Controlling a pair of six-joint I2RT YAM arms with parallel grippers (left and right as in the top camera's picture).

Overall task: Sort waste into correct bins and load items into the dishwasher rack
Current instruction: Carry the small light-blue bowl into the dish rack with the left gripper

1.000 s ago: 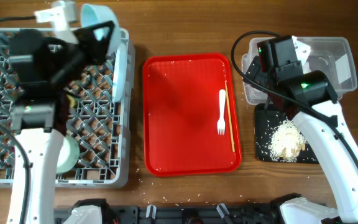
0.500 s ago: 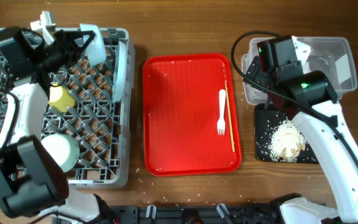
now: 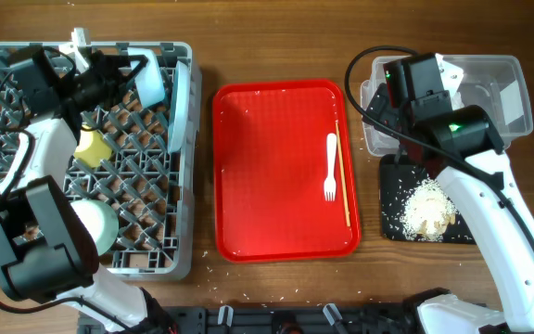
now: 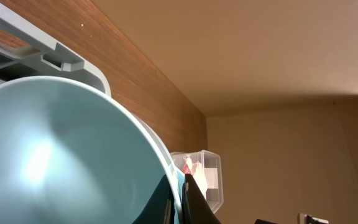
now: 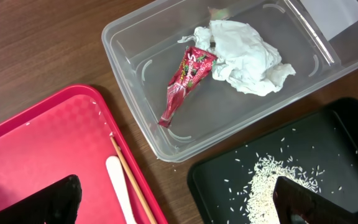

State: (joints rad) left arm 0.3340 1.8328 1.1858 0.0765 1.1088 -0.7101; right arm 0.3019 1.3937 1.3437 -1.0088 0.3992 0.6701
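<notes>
My left gripper (image 3: pixel 130 70) is shut on the rim of a pale blue-green bowl (image 3: pixel 148 80) at the back of the grey dishwasher rack (image 3: pixel 146 269). The left wrist view shows the bowl (image 4: pixel 61 155) pinched between the fingers (image 4: pixel 194 202). In the rack sit a yellow cup (image 3: pixel 91 147), a second bowl (image 3: pixel 95 223) and an upright plate (image 3: pixel 181 107). The fork (image 3: pixel 331 167) and chopsticks (image 3: pixel 342 176) lie on the red tray (image 3: pixel 267 186). My right gripper (image 5: pixel 176 205) hangs open above the clear tub's left edge. The wrapper (image 5: pixel 185 81) and tissue (image 5: pixel 244 53) lie in the clear tub (image 5: pixel 135 37).
A black tray (image 3: pixel 397 190) holding a heap of rice (image 3: pixel 429 211) sits in front of the clear tub (image 3: pixel 508 93). Loose grains dot the wooden table near the front edge.
The left arm has swung down over the rack, bringing the bowl from above the rack's back edge down among the pegs. The right arm has not moved.
</notes>
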